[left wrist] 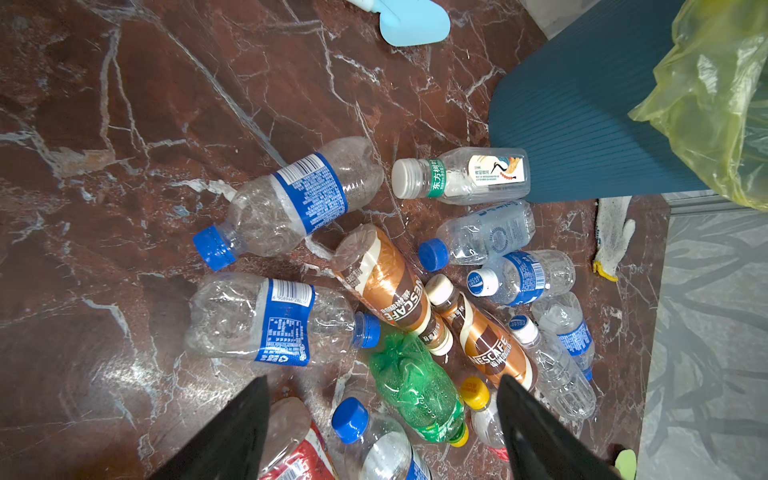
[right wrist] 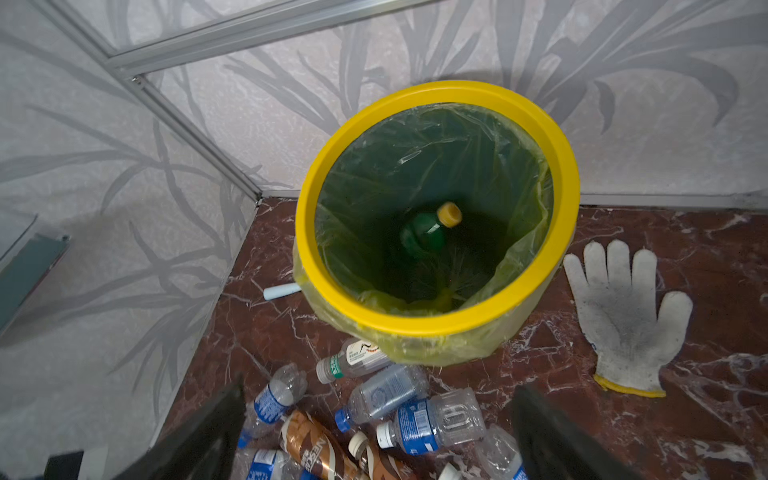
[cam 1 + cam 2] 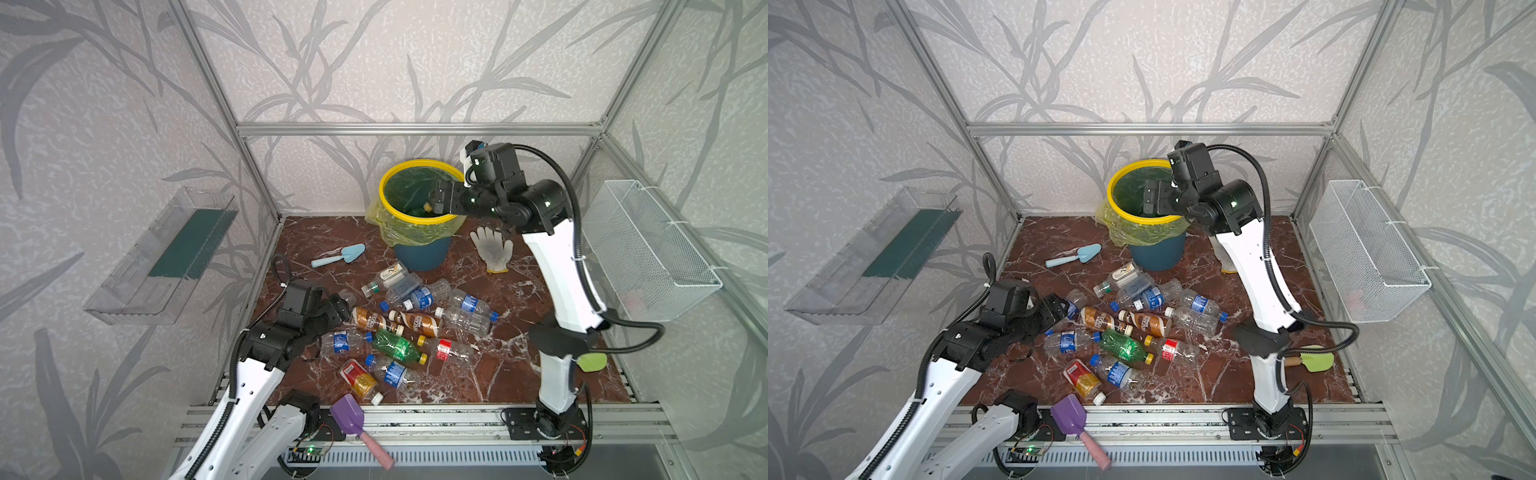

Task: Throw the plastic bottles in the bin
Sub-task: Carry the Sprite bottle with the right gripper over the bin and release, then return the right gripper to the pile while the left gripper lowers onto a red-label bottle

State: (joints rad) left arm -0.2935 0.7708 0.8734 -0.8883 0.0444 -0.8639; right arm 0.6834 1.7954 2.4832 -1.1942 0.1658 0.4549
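Right gripper [image 2: 378, 395] is hanging wide, empty, over the bin [image 2: 415, 322]; green bottle [image 2: 424, 232] inside.
Left gripper [image 1: 382, 382], wide too, is hovering over the bottles [image 1: 291, 199]; best straddling one's middle.

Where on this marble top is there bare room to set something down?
Bare marble: the back-left corner beside the trowel, and the strip between the bottles and the right arm, nearer than the glove. Crowded: the middle, bottles from the bin to the purple scoop.
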